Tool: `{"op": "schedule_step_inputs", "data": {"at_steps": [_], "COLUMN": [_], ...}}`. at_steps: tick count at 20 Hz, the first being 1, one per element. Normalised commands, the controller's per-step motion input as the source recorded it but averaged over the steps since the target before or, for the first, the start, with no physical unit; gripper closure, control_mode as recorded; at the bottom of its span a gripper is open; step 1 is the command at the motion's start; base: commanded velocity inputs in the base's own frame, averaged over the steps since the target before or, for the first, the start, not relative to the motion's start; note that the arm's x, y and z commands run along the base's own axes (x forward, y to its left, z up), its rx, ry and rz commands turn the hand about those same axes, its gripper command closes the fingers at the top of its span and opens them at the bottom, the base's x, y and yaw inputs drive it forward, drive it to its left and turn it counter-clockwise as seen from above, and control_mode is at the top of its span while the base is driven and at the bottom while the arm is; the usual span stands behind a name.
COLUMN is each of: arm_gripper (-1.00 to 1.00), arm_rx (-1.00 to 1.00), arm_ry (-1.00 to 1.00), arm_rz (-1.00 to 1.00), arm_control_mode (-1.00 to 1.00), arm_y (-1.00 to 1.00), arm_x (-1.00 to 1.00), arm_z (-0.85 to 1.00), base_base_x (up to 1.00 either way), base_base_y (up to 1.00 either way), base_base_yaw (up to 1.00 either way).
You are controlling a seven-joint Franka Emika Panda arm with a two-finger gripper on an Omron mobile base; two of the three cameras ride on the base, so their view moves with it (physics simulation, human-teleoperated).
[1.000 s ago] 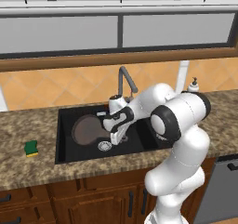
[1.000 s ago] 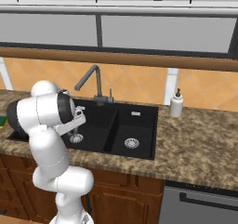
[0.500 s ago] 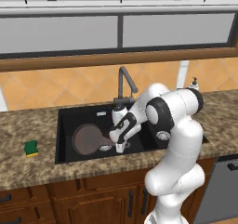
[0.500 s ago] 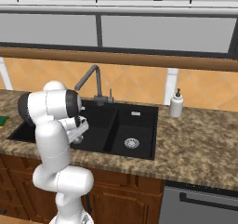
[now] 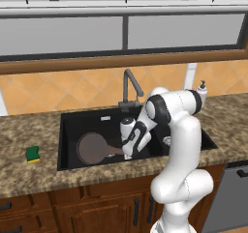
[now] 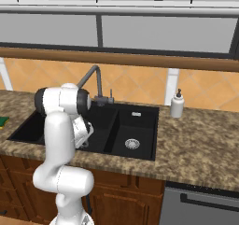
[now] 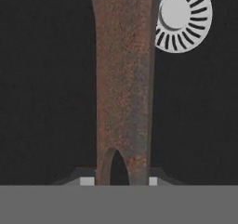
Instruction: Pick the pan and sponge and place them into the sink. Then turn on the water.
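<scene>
In the sink (image 5: 68, 130), pan (image 5: 92, 148) handle between clamped gripper (image 7: 118, 180) fingertips (drain (image 7: 182, 17) beside).

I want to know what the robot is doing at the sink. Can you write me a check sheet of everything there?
Surface: speckled brown stone counter around a black sink.
Job's things: pan lies in the large basin, handle toward the arm; sponge sits on the counter left of the sink; no water runs from the faucet.
Clutter: white soap dispenser on the counter, right of the sink.
Grippers: gripper down in the basin, jaws shut on the pan's handle.
Cables: nothing seen.
Surroundings: window, orange tiled wall, wooden cabinets.
</scene>
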Motion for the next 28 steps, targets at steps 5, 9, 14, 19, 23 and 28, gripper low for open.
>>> {"op": "schedule_step_inputs", "data": {"at_steps": [5, 9, 14, 19, 23, 28], "arm_gripper": [1.0, 1.0, 1.0, -1.0, -1.0, -1.0], "arm_rx": [0.0, -0.01, -0.03, 0.0, 0.0, 0.0], "arm_ry": [0.0, 0.0, -0.1, -0.27, -0.29, -0.27], "arm_rz": [0.05, 0.03, 0.01, 0.0, 0.0, -0.03], "arm_control_mode": [-1.0, -1.0, -1.0, -1.0, -1.0, -1.0], "arm_y": [-0.01, 0.0, 0.0, 0.0, 0.01, 0.13], "arm_x": [0.61, 0.67, 0.24, 0.0, -0.19, -0.49], "arm_z": [-0.36, -0.42, -0.36, 0.0, 0.0, 0.03], "base_base_x": [0.0, 0.0, 0.0, 0.0, 0.0, 0.0], "base_base_y": [0.0, 0.0, 0.0, 0.0, 0.0, 0.0], "base_base_yaw": [0.0, 0.0, 0.0, 0.0, 0.0, 0.0]}}
